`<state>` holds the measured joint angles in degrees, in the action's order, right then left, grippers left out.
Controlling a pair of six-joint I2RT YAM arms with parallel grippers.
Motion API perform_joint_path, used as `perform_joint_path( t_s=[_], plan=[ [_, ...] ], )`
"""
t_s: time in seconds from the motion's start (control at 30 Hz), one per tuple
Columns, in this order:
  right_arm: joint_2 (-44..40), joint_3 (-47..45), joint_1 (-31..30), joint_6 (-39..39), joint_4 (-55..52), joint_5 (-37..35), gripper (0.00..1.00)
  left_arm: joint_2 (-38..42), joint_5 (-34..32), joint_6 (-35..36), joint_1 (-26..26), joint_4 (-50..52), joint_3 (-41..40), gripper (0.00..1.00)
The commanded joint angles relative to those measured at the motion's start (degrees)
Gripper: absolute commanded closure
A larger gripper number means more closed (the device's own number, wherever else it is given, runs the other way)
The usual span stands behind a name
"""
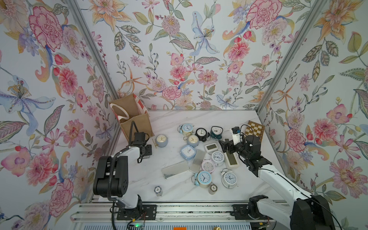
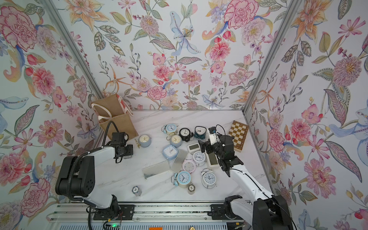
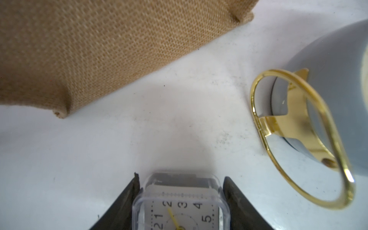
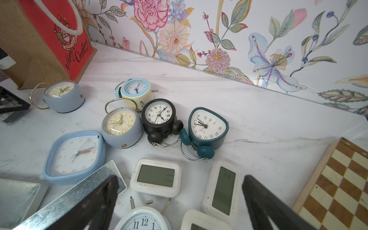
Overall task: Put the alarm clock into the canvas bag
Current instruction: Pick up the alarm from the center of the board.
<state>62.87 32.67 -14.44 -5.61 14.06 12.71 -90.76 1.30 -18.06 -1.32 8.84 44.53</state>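
- Your left tool (image 3: 181, 177) is partly closed, one finger against each side of the small clear-cased square alarm clock (image 3: 182, 201). The white dial faces the wrist camera.
- In both top views the left tool (image 1: 146, 151) hides most of that clock. You cannot tell whether it rests on the counter (image 1: 179, 123) or is lifted off it.
- The alarm clock is outside the canvas bag (image 3: 99, 49) and near its base, with bare counter between them.
- The canvas bag (image 1: 135, 124) stands upright in the far left corner, mouth open, with a white handle (image 1: 119, 112) drooping into the opening.
- A round blue-grey clock (image 1: 161, 140) with a gold ring lies just beside your left tool.
- Your right tool (image 4: 180, 179) is spread wide and holds nothing. It hovers above the white digital clocks (image 4: 156, 176).
- The chessboard (image 1: 255, 129) lies by the right wall.
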Motion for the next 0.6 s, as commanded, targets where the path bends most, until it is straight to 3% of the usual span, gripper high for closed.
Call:
perform_joint_path(
  t_s=[0.0, 0.33, 0.57],
  plan=[
    [-1.8, 0.4, -0.6, -0.5, -0.7, 0.5, 0.01, 4.7, -0.1, -0.4, -0.8, 3.0, 1.0, 0.53],
    [-4.0, 1.8, -1.1, -0.5, -2.1, 0.0, 0.01, 16.3, 0.5, -0.8, -2.0, 10.3, 11.0, 0.6],
    [-4.7, 2.9, -1.5, -0.6, -2.3, 0.0, 0.01, 17.4, -0.6, 0.8, -2.1, 13.4, 25.6, 0.62]
  ],
)
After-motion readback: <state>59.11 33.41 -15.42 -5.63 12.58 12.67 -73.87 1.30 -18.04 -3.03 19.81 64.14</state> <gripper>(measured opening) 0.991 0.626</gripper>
